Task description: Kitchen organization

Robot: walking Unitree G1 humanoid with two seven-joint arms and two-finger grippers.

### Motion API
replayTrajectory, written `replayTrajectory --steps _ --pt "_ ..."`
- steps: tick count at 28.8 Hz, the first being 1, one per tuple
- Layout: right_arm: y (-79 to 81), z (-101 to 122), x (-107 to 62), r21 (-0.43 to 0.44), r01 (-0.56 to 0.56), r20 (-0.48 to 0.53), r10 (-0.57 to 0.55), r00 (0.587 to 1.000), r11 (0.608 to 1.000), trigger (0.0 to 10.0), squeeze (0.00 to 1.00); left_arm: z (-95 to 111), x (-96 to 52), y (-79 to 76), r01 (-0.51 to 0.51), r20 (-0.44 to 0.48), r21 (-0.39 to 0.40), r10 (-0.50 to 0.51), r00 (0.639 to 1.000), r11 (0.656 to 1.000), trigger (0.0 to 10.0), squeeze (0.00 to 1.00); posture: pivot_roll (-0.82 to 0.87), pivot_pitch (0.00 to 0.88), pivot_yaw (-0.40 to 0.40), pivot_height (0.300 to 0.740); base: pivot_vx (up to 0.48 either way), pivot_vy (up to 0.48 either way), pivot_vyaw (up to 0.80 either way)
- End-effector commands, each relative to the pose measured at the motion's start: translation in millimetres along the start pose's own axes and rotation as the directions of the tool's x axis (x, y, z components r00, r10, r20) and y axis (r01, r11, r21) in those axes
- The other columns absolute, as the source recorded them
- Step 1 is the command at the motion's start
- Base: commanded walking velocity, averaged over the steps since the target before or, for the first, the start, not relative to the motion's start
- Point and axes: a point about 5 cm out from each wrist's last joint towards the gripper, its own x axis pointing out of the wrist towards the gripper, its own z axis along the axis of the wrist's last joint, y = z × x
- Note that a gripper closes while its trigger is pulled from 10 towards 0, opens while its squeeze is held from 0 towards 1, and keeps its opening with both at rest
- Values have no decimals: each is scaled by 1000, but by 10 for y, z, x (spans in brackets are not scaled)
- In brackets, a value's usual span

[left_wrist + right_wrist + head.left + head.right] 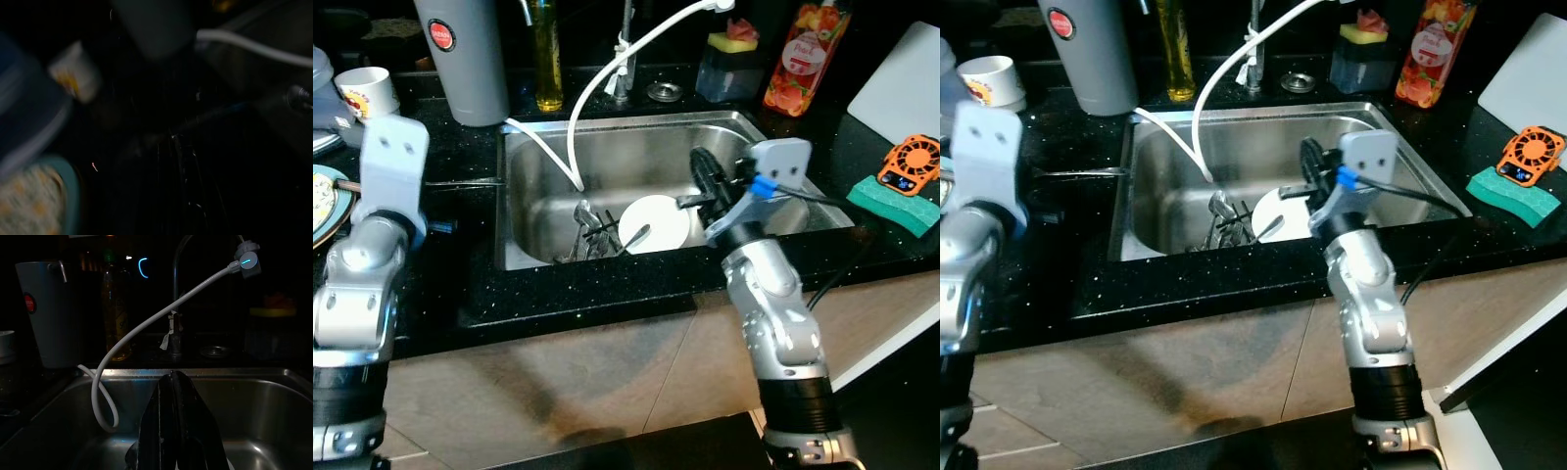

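a stainless steel sink (pixel 607 147) sits in the middle of the head views, set into a black speckled counter (pixel 460 284). on its floor, near the centre of the frame, lies a round white plate (pixel 651 223), and just to its left is a small heap of metal cutlery (pixel 590 233), with one utensil leaning onto the plate's edge. a white hose (pixel 607 73) loops from the top of the frame down into the basin.

the right gripper (pixel 705 176) hangs over the right part of the sink, just above and right of the plate; in the right wrist view its two black fingers (pixel 175 431) are pressed together with nothing between them, pointing toward the back wall of the sink and the tap (pixel 177 293).

the left gripper (pixel 181 161) is over the counter at the left of the frame, beside a patterned plate with a teal rim (pixel 325 206); the left wrist view is too dark and blurred, so i cannot tell how its fingers stand.

along the top of the frame stand a grey jug with a red badge (pixel 460 59), a yellow bottle (pixel 546 59), a paper cup (pixel 367 90) and a red juice bottle (pixel 803 54). at the right edge lie a green sponge (pixel 891 201) and, resting on top of it, an orange handheld fan (pixel 909 164).
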Motion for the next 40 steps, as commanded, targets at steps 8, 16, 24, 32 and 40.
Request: replayTrajectory --steps 8,16,24,32,40 --pt "-34 -9 32 -3 1 -20 -1 1000 1000 10000 0 -81 -265 98 203 -169 317 -156 973 926 10000 0 198 84 -15 740 0 0 0" --pt "-25 -52 37 2 -6 -36 6 999 1000 10000 0 1 -424 230 330 -232 424 -250 940 843 10000 0 215 85 -29 740 0 0 0" --pt "-2 -80 104 8 -20 -40 21 999 1000 10000 0 -12 -585 434 441 -423 532 -225 878 722 10000 0 227 80 -41 740 0 0 0" --pt "-4 -109 90 13 -15 -47 16 999 1000 10000 0 -47 -614 482 488 -457 606 -228 860 628 10000 0 228 81 -34 740 0 0 0" --pt "9 -132 86 21 -14 -51 15 999 1000 10000 0 -43 -663 504 513 -489 565 -239 839 646 10000 1000 236 85 -32 740 0 0 0"
